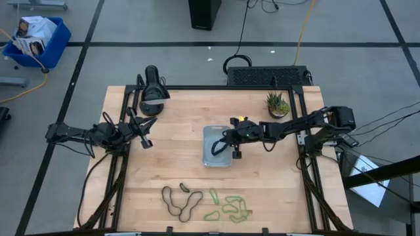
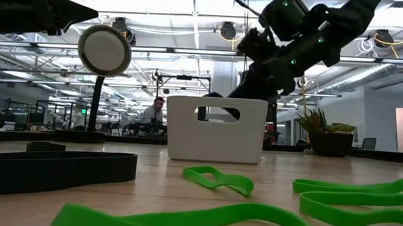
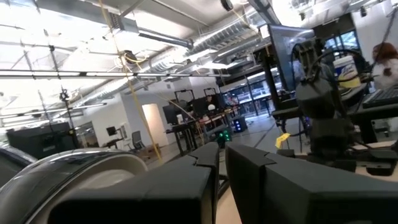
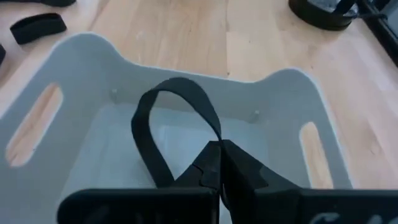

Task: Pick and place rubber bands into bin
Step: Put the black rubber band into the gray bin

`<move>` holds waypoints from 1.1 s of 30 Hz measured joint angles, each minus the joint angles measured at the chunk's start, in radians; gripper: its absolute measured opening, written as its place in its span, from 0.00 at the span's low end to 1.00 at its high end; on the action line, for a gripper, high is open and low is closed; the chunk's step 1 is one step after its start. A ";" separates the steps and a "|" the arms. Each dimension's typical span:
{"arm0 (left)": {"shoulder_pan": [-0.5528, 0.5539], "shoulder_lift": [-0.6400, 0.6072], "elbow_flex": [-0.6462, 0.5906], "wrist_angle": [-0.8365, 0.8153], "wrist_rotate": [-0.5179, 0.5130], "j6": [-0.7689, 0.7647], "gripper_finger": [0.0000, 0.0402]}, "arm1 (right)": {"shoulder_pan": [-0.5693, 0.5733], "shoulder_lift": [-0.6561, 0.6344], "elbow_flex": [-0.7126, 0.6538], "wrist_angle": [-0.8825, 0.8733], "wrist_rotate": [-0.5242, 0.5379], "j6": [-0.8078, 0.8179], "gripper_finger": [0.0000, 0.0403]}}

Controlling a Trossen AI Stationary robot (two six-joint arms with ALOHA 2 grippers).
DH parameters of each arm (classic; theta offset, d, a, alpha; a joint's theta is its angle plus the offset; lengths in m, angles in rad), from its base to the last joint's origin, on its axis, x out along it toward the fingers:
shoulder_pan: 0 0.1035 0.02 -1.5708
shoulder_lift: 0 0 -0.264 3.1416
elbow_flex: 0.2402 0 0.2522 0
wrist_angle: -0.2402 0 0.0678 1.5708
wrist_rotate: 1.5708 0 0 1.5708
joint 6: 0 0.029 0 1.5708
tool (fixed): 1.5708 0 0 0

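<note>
Your right gripper (image 1: 226, 145) sits over the bin (image 1: 209, 157) at the centre of the high view, its fingers pinched shut on a dark rubber band (image 4: 163, 121); in the right wrist view that band loops up from the fingertips and hangs inside the bin's walls. Your left gripper (image 1: 146, 139) waits at the left of the table, raised off the wood near the black lamp (image 1: 153, 92), with its fingers nearly together and nothing between them. Look toward the lower middle of the high view for the rest: the dark bands (image 1: 180, 200) lie in loose loops on the table, and the green bands (image 1: 231, 208) are scattered just to their right. In the low view, the green loops (image 2: 219, 179) lie in the foreground in front of the bin. A small potted plant (image 1: 277, 103) stands at the upper right of the table.
</note>
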 joint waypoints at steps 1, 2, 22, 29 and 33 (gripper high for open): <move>0.000 0.000 0.000 -0.003 -0.002 0.000 0.09 | -0.002 0.009 0.000 0.005 0.000 0.000 0.00; 0.000 0.000 0.000 -0.005 -0.005 0.000 0.09 | -0.003 0.016 0.000 0.005 0.000 0.003 0.00; 0.000 0.000 0.000 -0.006 -0.006 -0.006 0.09 | 0.013 -0.017 0.000 0.066 0.018 0.014 0.39; 0.000 0.000 0.000 -0.006 -0.006 -0.001 0.09 | 0.065 -0.174 -0.001 0.034 0.055 -0.014 0.37; 0.000 0.000 0.000 -0.006 -0.010 0.044 0.09 | 0.079 -0.334 -0.077 0.072 0.022 -0.050 0.20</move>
